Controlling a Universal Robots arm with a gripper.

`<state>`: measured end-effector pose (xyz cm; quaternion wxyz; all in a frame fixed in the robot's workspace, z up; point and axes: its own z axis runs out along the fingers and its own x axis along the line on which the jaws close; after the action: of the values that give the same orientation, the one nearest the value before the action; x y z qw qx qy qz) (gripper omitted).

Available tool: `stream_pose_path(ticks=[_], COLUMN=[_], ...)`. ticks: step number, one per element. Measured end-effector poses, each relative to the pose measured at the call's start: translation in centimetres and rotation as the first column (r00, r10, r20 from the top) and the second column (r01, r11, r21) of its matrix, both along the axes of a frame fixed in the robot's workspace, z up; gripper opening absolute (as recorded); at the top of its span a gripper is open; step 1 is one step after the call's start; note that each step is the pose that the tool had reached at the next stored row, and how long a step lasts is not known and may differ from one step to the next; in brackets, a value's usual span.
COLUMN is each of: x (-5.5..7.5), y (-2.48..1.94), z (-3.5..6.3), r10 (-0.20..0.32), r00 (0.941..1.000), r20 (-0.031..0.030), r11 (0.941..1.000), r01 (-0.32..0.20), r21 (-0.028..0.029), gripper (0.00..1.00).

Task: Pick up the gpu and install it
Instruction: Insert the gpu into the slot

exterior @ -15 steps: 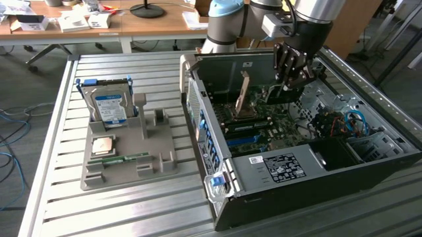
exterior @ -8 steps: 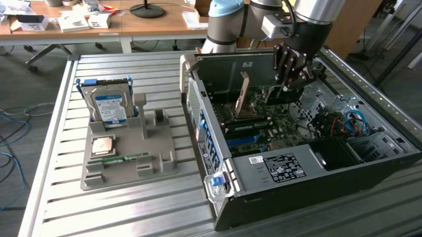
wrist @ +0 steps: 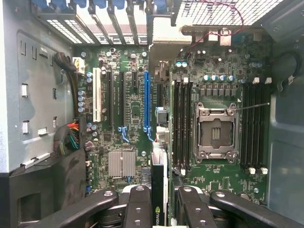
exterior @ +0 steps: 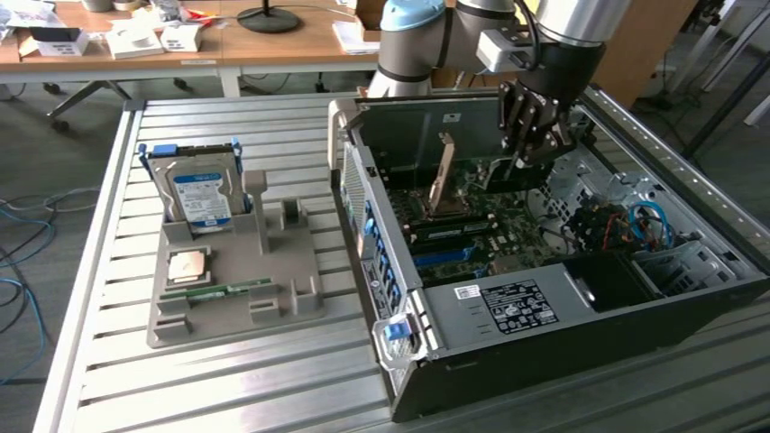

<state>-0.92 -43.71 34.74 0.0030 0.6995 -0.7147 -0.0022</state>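
My gripper (exterior: 529,149) reaches down into the open computer case (exterior: 517,311) and is shut on the gpu (exterior: 515,177), a thin dark card hanging upright over the motherboard. In the wrist view the gpu (wrist: 159,185) is seen edge-on, clamped between the two black fingers (wrist: 139,202) of the gripper (wrist: 161,195), with a green logo on its edge. It hovers above the board (wrist: 128,114), just beside the long blue slot (wrist: 147,99) and the memory slots (wrist: 181,123). The card's lower edge is hidden, but its bracket is in view.
A bare CPU socket (wrist: 213,130) lies beside the memory slots. The beige upright piece (exterior: 443,176) in the case is the gpu's bracket. On the exterior view's left, a grey holder (exterior: 288,298) carries the hard drive (exterior: 198,194), a CPU chip (exterior: 189,264) and a green memory stick (exterior: 216,290).
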Motion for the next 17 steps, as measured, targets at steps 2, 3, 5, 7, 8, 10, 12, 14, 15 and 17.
stream_pose_path(ticks=[2, 3, 5, 7, 8, 10, 12, 14, 15, 17], x=[0.00, 0.00, 0.00, -0.09, -0.19, -0.36, -0.43, -0.49, -0.55, -0.58], y=[0.00, 0.00, 0.00, 0.00, 0.00, 0.01, 0.00, 0.00, 0.00, 0.00], z=[-0.01, -0.01, -0.01, -0.02, -0.02, -0.02, -0.02, -0.02, -0.02, -0.03], r10=[0.000, 0.000, 0.000, 0.000, 0.000, 0.000, 0.000, 0.000, 0.000, 0.000], r00=[1.0000, 1.0000, 1.0000, 1.0000, 1.0000, 1.0000, 1.0000, 1.0000, 1.0000, 1.0000], r20=[0.0000, 0.0001, 0.0000, 0.0003, 0.0008, 0.0017, 0.0020, 0.0020, 0.0020, 0.0021], r11=[1.0000, 1.0000, 1.0000, 1.0000, 1.0000, 1.0000, 1.0000, 1.0000, 1.0000, 1.0000], r01=[0.000, 0.000, 0.000, 0.000, 0.000, 0.000, 0.000, 0.000, 0.000, 0.000], r21=[0.0001, 0.0001, 0.0001, 0.0002, 0.0001, 0.0002, 0.0002, 0.0001, 0.0001, 0.0000], gripper=[0.26, 0.26, 0.26, 0.26, 0.26, 0.26, 0.26, 0.26, 0.26, 0.26])
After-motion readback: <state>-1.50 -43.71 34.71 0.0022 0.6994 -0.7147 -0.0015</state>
